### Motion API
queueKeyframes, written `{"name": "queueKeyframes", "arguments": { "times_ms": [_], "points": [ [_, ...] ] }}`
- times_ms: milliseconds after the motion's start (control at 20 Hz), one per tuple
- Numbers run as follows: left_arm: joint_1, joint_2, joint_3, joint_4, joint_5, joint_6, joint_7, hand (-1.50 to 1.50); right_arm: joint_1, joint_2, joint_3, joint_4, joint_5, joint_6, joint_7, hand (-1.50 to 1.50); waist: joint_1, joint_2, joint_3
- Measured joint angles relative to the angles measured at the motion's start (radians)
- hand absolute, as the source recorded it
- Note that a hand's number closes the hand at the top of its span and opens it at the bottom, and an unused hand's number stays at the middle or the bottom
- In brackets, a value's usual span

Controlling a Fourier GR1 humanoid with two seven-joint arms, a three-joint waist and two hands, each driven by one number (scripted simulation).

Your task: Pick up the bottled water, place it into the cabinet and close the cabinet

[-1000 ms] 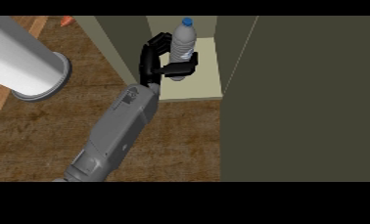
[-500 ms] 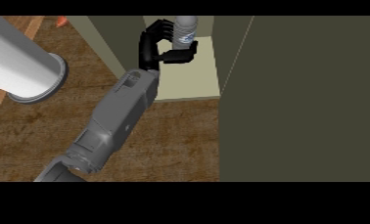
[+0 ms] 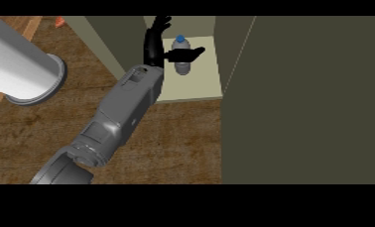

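The bottled water [image 3: 182, 65], clear with a blue cap, stands upright on the pale shelf [image 3: 196, 90] inside the cabinet. My right hand [image 3: 153, 47] is just left of it, reaching in from the lower left. Its fingers [image 3: 159, 25] point straight toward the back of the cabinet, and its thumb [image 3: 192, 52] lies across the front of the bottle. The hand is open, with nothing curled round the bottle. My left hand does not show; only a white cylindrical object stands at the left edge.
The cabinet's dark door [image 3: 307, 97] stands open and fills the right side of the view. The cabinet's left wall [image 3: 110, 42] rises beside my right forearm. The wooden counter top [image 3: 183, 141] lies in front.
The right hand was curled round the bottle. Its fingers have straightened, and the bottle stands by itself on the shelf, lower in view than half a second ago.
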Motion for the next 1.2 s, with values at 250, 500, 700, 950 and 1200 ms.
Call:
{"name": "queueKeyframes", "arguments": {
  "times_ms": [250, 500, 700, 950, 1200],
  "points": [
    [-0.032, 0.012, 0.021, 0.036, -0.001, -0.019, -0.035, -1.5, -0.002, -0.006, -0.004, 0.002, -0.007, 0.008, -0.004, -1.5, -0.008, 0.003, 0.0],
    [-0.033, 0.004, 0.05, 0.015, 0.023, -0.076, -0.118, -1.5, -0.019, -0.012, -0.006, 0.005, -0.012, 0.004, -0.001, -1.5, -0.004, 0.0, 0.0],
    [-0.041, -0.001, 0.047, -0.006, 0.042, -0.11, -0.164, -1.5, -0.042, -0.015, 0.0, 0.004, -0.015, -0.019, 0.016, -1.5, 0.0, -0.004, 0.0],
    [-0.023, -0.003, 0.029, -0.044, 0.085, -0.14, -0.183, -1.5, -0.049, -0.021, -0.017, 0.002, -0.021, -0.026, 0.033, -1.5, 0.009, -0.012, 0.0],
    [0.03, -0.003, -0.04, -0.141, 0.152, -0.125, -0.182, -1.5, -0.065, -0.015, -0.02, 0.0, -0.024, -0.043, 0.054, -1.5, 0.02, -0.02, 0.001]
  ]
}}
